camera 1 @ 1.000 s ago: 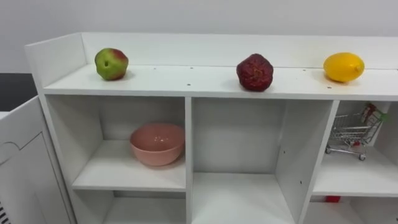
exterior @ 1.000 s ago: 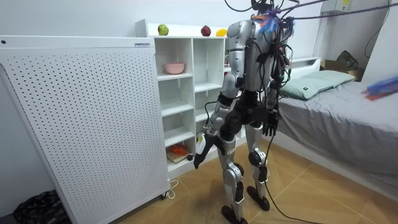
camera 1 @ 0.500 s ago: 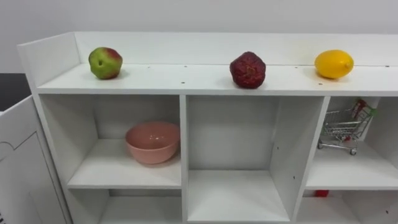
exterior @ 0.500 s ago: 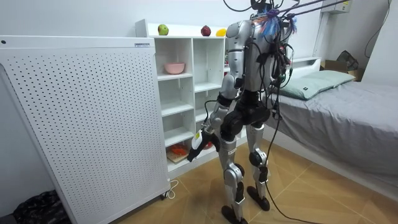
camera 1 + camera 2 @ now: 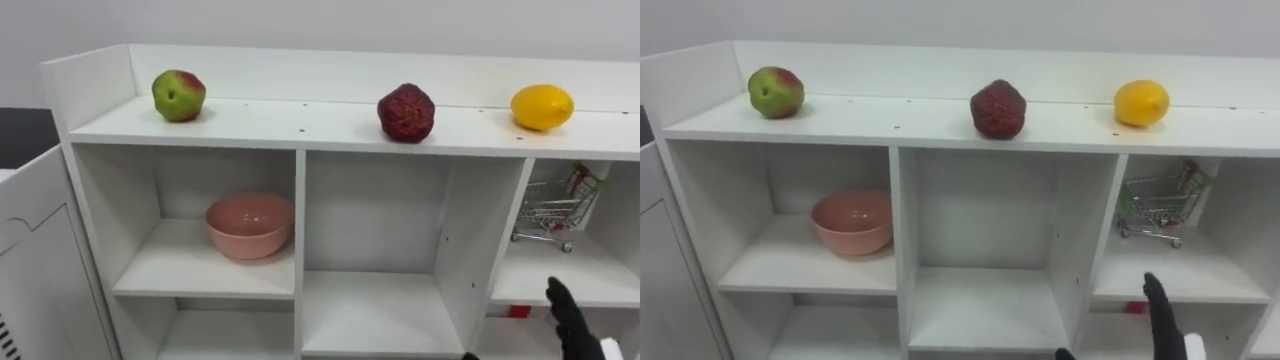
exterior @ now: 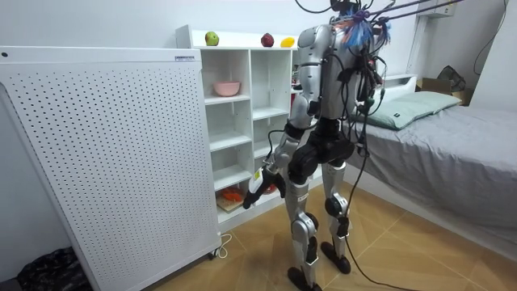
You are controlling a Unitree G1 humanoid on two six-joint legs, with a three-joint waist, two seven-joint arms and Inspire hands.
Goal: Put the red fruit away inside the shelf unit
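Observation:
Three fruits sit on top of the white shelf unit (image 5: 300, 128): a green-red apple (image 5: 179, 96) at the left, a dark red knobbly fruit (image 5: 406, 113) in the middle and a yellow lemon (image 5: 541, 107) at the right. My right hand (image 5: 572, 320) rises at the lower right with straight fingers, holding nothing, below the right compartment. In the room view I stand facing the shelf, and my left hand (image 6: 253, 192) hangs low before it with relaxed fingers.
A pink bowl (image 5: 250, 224) stands in the upper left compartment and a toy shopping cart (image 5: 555, 210) in the upper right one. A white perforated panel (image 6: 105, 153) stands left of the shelf. A bed (image 6: 436, 153) lies to my right.
My right hand has come up into the eye view's lower right. The left hand has stayed low. The fruits have not moved; the camera has shifted a little.

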